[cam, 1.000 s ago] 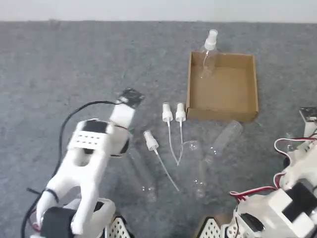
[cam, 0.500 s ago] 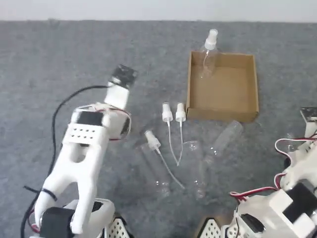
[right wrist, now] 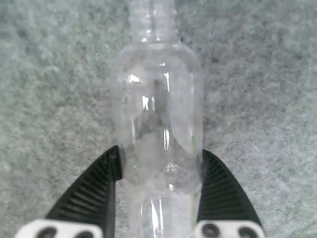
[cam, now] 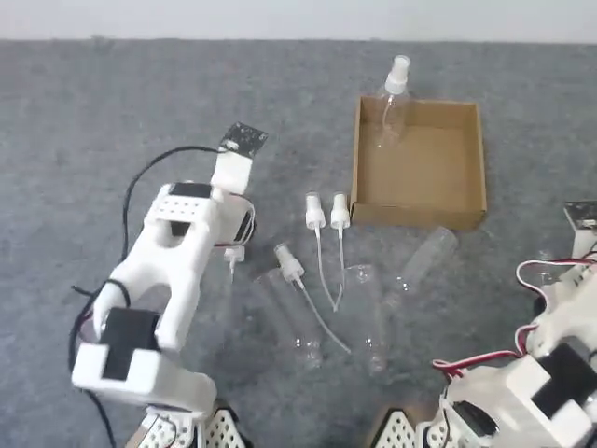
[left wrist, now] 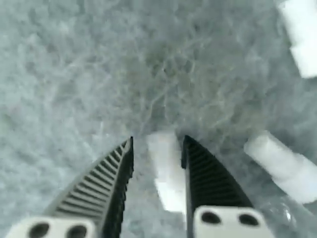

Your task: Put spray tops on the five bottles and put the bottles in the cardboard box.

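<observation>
A white spray top (left wrist: 166, 168) lies on the grey carpet between the fingers of my left gripper (left wrist: 158, 141). That gripper is open, one finger against the top and a gap at the other. From above, the left arm (cam: 177, 252) points down at the carpet left of a third loose spray top (cam: 286, 263). Two more spray tops (cam: 326, 212) lie before the cardboard box (cam: 466, 210). One capped bottle (cam: 392, 107) stands in the box's far corner. My right gripper (right wrist: 160, 152) is shut on a clear uncapped bottle (right wrist: 158, 114). Three clear bottles (cam: 373, 317) lie on the carpet.
The right arm (cam: 550, 373) sits at the near right edge with red and white wires. A black cable (cam: 140, 201) loops off the left arm. Another spray top (left wrist: 282, 163) lies close beside the left gripper. Bare carpet spreads at the far left.
The left arm reached toward the far side and came down over a spray top. One lying bottle and the loose spray top beside it shifted right. The right arm stayed still.
</observation>
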Tool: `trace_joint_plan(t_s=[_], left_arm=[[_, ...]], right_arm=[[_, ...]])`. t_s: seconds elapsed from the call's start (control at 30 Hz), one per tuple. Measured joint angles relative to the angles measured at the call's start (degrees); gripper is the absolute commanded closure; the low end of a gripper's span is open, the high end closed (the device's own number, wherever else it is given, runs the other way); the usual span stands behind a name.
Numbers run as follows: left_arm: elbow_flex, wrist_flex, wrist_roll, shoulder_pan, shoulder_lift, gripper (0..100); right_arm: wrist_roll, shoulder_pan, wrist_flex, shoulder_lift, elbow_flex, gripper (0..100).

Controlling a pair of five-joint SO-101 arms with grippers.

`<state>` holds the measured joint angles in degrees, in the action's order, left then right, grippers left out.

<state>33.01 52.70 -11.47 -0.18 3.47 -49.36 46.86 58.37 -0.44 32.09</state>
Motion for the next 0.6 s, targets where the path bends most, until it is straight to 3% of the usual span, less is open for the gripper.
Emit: trace_joint_plan(t_s=[0.33,0.6], left_arm=[[-8.2,9.9,0.2,0.1,2.6,86],[-3.4,9.1,3.7,0.2,2.6,86]], right_arm=[[0.0,0.0,0.0,0.0,0.0,92.0],[0.0,0.0,0.0,0.0,0.0,92.0]])
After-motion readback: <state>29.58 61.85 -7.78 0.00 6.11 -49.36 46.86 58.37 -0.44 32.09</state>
